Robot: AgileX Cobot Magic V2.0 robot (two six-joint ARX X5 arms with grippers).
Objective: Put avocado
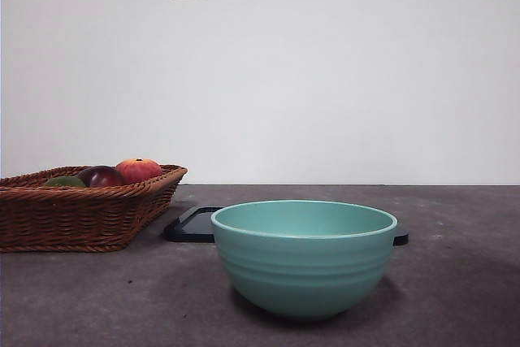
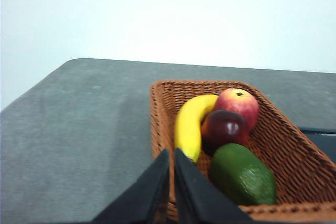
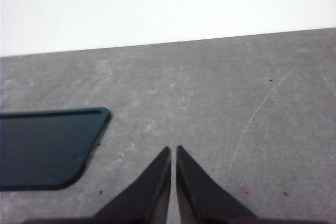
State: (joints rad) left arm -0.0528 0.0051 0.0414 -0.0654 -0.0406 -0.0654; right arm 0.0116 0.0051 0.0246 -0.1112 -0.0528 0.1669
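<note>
The wicker basket (image 2: 294,150) is the landmark, standing left of the teal bowl (image 1: 303,256) in the front view. Inside it, going left to right in the left wrist view, lie a banana (image 2: 190,125), a dark red-purple fruit (image 2: 224,128) with a red-orange fruit (image 2: 239,104) behind it, and the avocado (image 2: 242,174) at the basket's near end, touching the purple fruit. The avocado looks firm, moderately heavy, with bumpy skin that should grip well; its rounded form could roll, so taking it across its narrower middle seems best. The left gripper (image 2: 171,156) hovers over the basket's near rim, jaws pressed together, holding nothing. The right gripper (image 3: 173,153), away from the basket beside a dark tray (image 3: 44,148), is likewise clenched and empty
</note>
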